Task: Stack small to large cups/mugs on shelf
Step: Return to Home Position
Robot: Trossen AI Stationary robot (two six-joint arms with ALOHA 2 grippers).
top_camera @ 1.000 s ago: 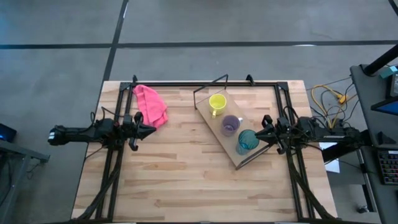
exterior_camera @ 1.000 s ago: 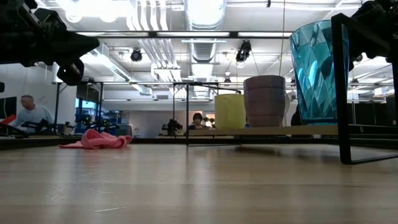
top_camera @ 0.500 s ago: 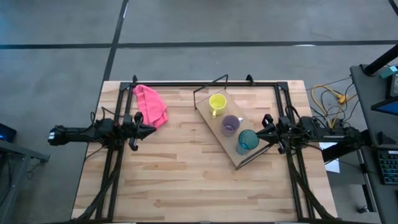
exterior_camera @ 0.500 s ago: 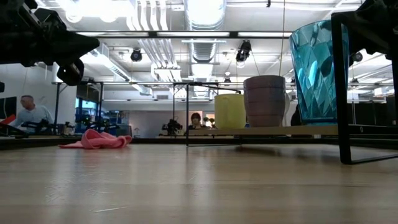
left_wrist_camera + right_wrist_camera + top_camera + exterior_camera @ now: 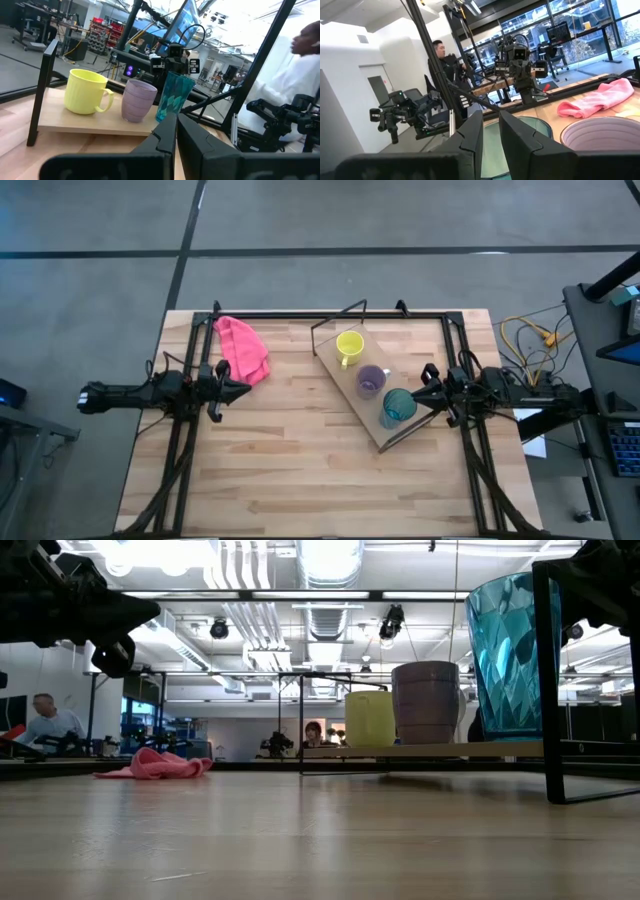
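Lining the shelf (image 5: 365,420) small-to-large, yellow mug (image 5: 349,344), purple mug (image 5: 371,381), teal cup (image 5: 397,406) stand ahead of right gripper's (image 5: 420,397) fingers; those and left gripper's (image 5: 240,387) are together, empty, work seemingly done.

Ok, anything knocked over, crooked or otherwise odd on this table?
Only the shelf stands out: it sits diagonally, not square to the tabletop. The yellow mug, purple mug and teal cup stand upright on it in a row; nothing spilled.
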